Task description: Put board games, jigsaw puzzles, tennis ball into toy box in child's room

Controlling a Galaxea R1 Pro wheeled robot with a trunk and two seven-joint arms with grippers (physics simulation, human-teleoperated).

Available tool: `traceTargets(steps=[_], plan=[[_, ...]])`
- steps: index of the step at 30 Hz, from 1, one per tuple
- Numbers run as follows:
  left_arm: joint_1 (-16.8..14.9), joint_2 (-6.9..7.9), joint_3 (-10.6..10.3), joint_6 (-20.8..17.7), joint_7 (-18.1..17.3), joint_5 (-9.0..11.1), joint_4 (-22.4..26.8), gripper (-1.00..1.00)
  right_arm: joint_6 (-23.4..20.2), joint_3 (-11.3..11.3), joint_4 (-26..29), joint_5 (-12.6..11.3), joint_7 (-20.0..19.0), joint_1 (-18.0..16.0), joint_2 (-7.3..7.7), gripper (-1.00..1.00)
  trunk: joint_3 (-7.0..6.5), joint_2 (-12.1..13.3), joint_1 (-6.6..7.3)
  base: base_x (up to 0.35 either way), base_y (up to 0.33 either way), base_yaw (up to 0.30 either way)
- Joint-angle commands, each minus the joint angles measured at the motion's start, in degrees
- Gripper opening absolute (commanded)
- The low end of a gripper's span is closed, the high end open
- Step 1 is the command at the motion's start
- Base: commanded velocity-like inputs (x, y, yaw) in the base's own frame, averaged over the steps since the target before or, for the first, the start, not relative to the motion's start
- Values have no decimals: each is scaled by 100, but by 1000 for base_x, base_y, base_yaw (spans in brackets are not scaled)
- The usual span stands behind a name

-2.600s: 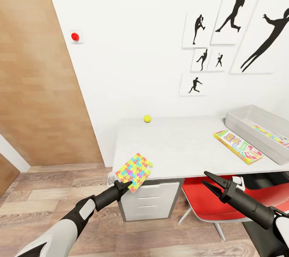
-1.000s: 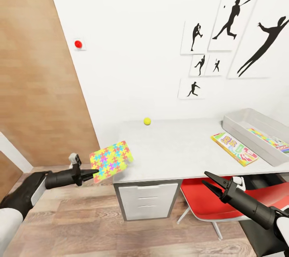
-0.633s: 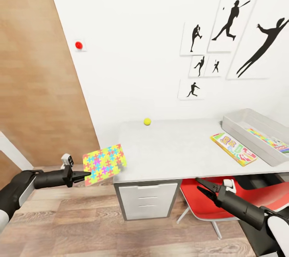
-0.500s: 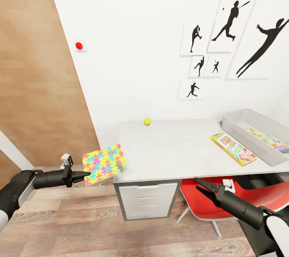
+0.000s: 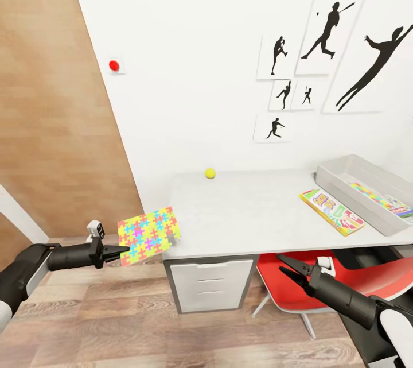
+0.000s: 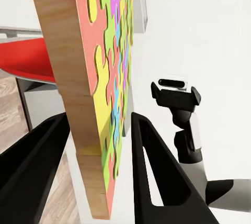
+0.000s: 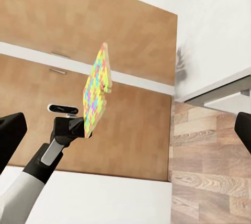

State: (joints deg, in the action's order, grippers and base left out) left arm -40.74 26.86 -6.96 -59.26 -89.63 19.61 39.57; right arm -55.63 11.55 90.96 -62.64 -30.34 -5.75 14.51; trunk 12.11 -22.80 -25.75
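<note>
— Lower left of the head view, our left gripper [image 5: 117, 251] is clamped on a jigsaw puzzle [image 5: 148, 234], beside the table [image 5: 252, 213].
— And our right gripper [image 5: 288, 267], lower right, spread apart, holds nothing.

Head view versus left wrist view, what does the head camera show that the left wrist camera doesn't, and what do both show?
Head view alone: the small yellow-green tennis ball near the back of the long white-topped table, the green-yellow-red board game box lying beside the shallow light-grey toy box, and the black silhouette pictures.

Left wrist view alone: the multicolour jigsaw puzzle's plain wood-coloured edge, seen close between the black fingers.

Both: the multicolour jigsaw puzzle gripped by the left gripper, off the table, and the right gripper.
</note>
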Motion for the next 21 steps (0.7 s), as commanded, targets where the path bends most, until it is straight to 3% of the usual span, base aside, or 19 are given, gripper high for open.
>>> traceTargets(steps=[1, 21], plan=[[-6, 8, -24, -60, -37, 1, -2, -100, -27, -3, 1, 24, -28, -5, 0, 100, 11, -12, -3, -7, 0, 0], [-9, 13, -23, -45, -37, -6, -2, -100, -27, 37, -1, 14, -190, -5, 0, 100, -3, -12, -3, -1, 0, -22]])
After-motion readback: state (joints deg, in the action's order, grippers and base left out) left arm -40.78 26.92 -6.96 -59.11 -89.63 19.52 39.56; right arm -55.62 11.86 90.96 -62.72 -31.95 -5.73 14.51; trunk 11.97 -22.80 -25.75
